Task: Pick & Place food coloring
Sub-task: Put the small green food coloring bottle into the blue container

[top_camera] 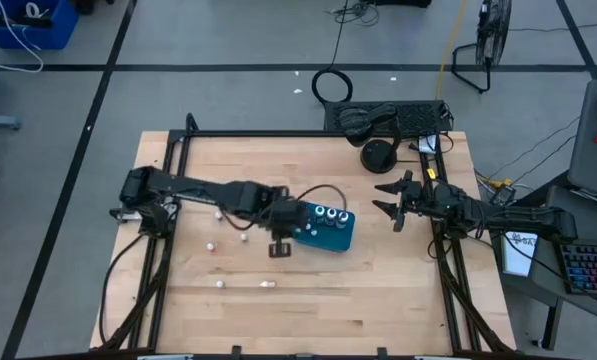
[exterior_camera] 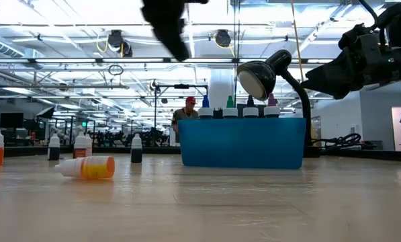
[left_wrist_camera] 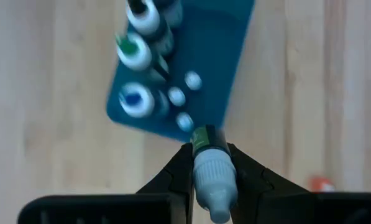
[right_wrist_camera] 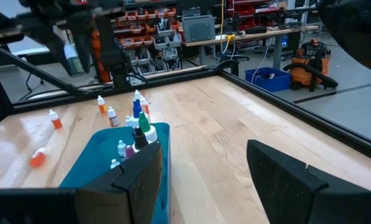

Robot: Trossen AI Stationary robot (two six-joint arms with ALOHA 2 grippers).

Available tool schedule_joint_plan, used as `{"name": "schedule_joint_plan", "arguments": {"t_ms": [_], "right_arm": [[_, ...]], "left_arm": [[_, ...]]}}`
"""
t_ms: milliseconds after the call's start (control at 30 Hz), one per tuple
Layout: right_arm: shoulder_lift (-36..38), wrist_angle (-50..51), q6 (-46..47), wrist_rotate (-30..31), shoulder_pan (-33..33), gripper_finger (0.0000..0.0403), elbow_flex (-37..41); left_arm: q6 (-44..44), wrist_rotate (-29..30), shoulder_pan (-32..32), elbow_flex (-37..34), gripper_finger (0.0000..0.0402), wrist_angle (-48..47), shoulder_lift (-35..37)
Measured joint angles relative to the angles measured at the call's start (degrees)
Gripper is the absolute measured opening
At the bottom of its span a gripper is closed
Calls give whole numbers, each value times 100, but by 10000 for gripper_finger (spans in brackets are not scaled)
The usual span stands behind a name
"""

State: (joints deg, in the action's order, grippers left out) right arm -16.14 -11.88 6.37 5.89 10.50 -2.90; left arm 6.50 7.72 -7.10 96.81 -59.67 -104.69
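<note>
Left hand (left_wrist_camera: 213, 177) clamped on food coloring bottle (left_wrist_camera: 211, 163), gripped at cap, pale cap end toward wrist; bottle aloft, not on counter (top_camera: 308, 300), just short of teal box (left_wrist_camera: 216, 68) edge, likely for placing. Box: rigid, rectangular; several capped bottles upright inside. Loose bottles (exterior_camera: 87, 167) on wood-grain counter beyond. Right hand (top_camera: 398, 205) waits apart, fingers spread, holding nothing

Workshop: parts-bin shelves (right_wrist_camera: 148, 37), workbenches (right_wrist_camera: 253, 34), shop vacuum (right_wrist_camera: 309, 59).
</note>
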Motion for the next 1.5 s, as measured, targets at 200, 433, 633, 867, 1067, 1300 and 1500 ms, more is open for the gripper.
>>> {"name": "schedule_joint_plan", "arguments": {"t_ms": [200,433,633,867,1067,1300,1500], "right_arm": [[-1,11,-2,0,0,224,0],[-1,5,0,0,1,224,1],[-2,5,-2,0,1,224,0],[-2,5,-2,0,2,224,0],[-2,-2,-1,0,1,224,1],[0,5,-1,0,1,224,1],[0,-1,0,0,0,224,0]], "left_arm": [[-983,-16,232,1012,63,-21,-898],[-1773,-274,280,2168,63,-14,-2077],[-1994,-316,295,2634,63,35,-2776],[-1797,-372,342,2636,63,191,-3072],[-1730,-708,328,2612,63,409,-3189],[-1683,-779,342,2603,63,370,-3342],[-1579,-759,394,2601,63,361,-3446]]}}
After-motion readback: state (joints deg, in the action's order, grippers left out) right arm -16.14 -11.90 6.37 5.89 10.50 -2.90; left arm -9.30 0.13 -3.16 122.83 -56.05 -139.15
